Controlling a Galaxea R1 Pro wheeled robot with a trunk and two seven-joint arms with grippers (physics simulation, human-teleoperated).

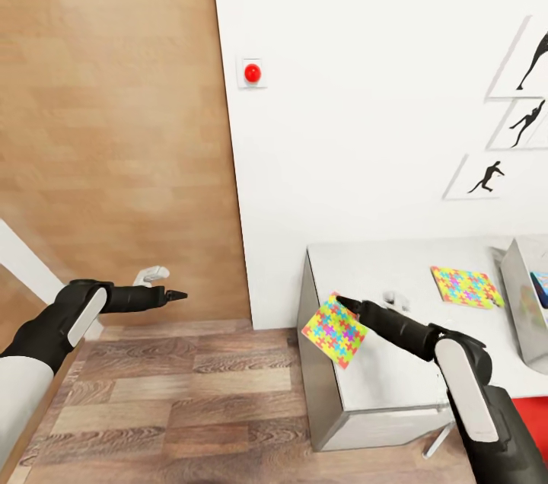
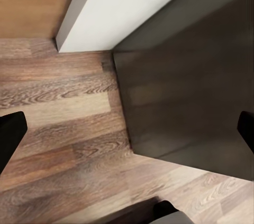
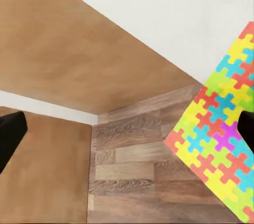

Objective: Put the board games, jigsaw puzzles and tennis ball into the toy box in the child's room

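Note:
A jigsaw puzzle [image 1: 333, 329] with bright multicoloured pieces tilts over the left edge of the grey-white table [image 1: 380, 263]. My right gripper [image 1: 342, 302] is at its upper edge, jaws apart. In the right wrist view the puzzle [image 3: 219, 145] lies against one fingertip [image 3: 246, 129]. A second jigsaw puzzle [image 1: 466, 286] lies flat further right on the table. The grey toy box [image 1: 514, 294] stands at the right edge with something blue inside [image 1: 540, 288]. My left gripper [image 1: 173, 294] hangs open over the wood floor, left of the table. The board games, tennis ball and bed are out of view.
A white wall with a red button [image 1: 252, 73] rises behind the table, and a wood-panelled wall stands to its left. Framed figure pictures [image 1: 525, 122] hang at the right. The table's dark side panel [image 2: 185, 102] meets plank floor [image 2: 63, 129]. A small white part of my right wrist shows over the tabletop.

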